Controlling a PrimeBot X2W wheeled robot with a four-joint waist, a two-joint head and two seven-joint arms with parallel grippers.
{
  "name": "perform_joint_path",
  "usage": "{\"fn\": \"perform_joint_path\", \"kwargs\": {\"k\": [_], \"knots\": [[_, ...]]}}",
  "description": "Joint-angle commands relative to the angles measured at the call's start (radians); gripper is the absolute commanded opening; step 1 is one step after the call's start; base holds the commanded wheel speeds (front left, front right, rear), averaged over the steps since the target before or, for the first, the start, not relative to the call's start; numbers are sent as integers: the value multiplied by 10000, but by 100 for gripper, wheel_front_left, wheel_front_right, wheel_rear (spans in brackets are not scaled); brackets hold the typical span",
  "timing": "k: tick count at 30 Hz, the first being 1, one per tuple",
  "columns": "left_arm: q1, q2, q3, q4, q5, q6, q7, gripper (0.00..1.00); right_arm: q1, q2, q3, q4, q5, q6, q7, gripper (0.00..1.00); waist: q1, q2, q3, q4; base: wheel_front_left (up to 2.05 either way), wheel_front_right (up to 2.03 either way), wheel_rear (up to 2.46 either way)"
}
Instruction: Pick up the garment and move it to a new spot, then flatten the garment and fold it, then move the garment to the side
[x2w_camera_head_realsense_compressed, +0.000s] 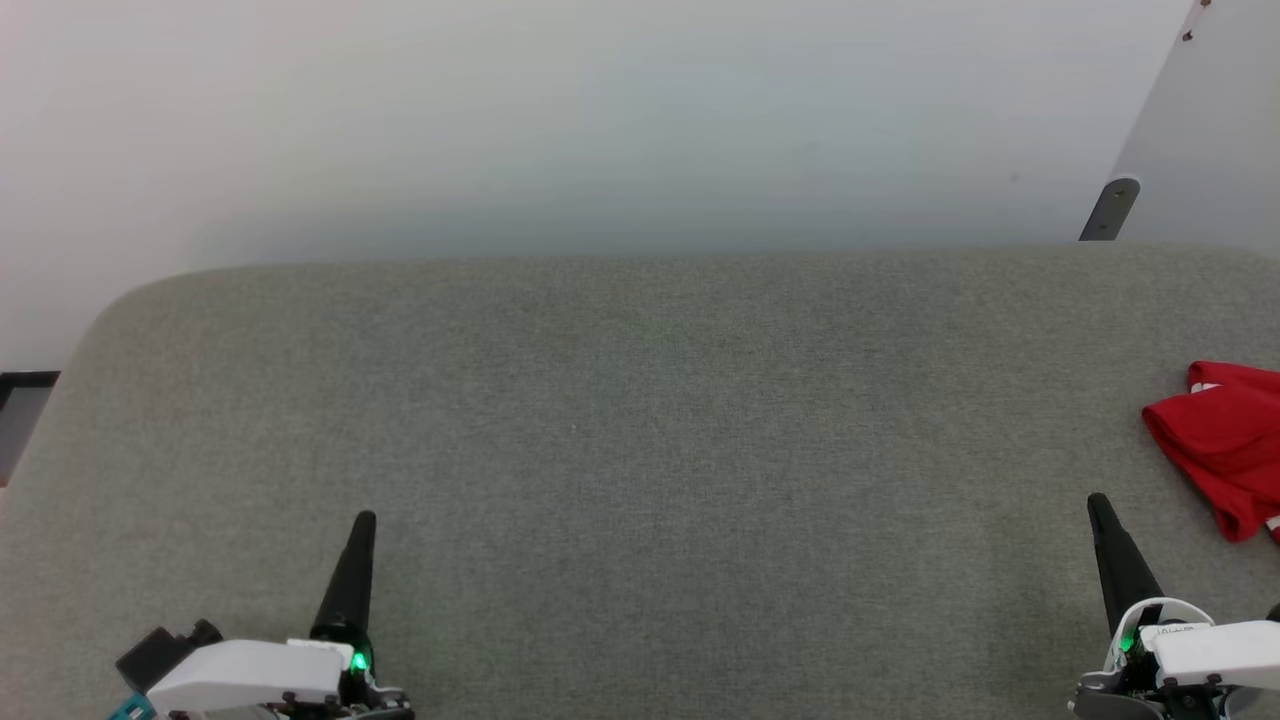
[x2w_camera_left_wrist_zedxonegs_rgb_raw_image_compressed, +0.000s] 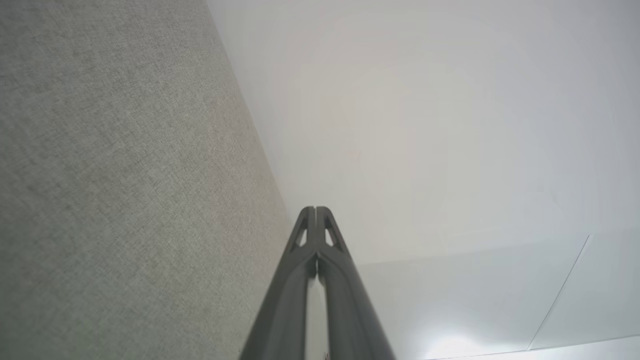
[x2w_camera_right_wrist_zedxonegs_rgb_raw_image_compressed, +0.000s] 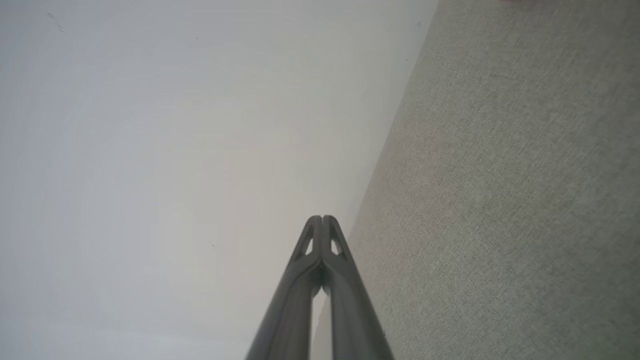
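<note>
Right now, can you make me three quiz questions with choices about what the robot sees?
1. Where on the grey fabric surface is the red garment?
A) the middle
B) the far right edge
C) the far left edge

2. How many garments lie there?
A) one
B) two
C) three

3. How are the left claw and right claw?
A) wide open
B) holding the garment
C) shut and empty

Answers:
1 B: it lies crumpled at the head view's right edge.
2 A: one red heap shows.
3 C: each wrist view shows the fingers pressed together with nothing between them.
</note>
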Motion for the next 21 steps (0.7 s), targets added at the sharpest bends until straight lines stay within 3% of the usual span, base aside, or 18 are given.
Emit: {"fn": "perform_joint_path", "kwargs": {"k": [1, 21], "knots": [[-148, 7, 37, 1, -167, -27, 50, 0, -115, 23, -57, 20, 180, -2, 56, 0, 0, -1, -1, -3, 0, 0, 0], [-361, -58, 179, 195, -1522, -32, 469, 0, -347, 99, -95, 325, 1480, 0, 362, 0, 0, -1, -28, -77, 0, 0, 0]]}}
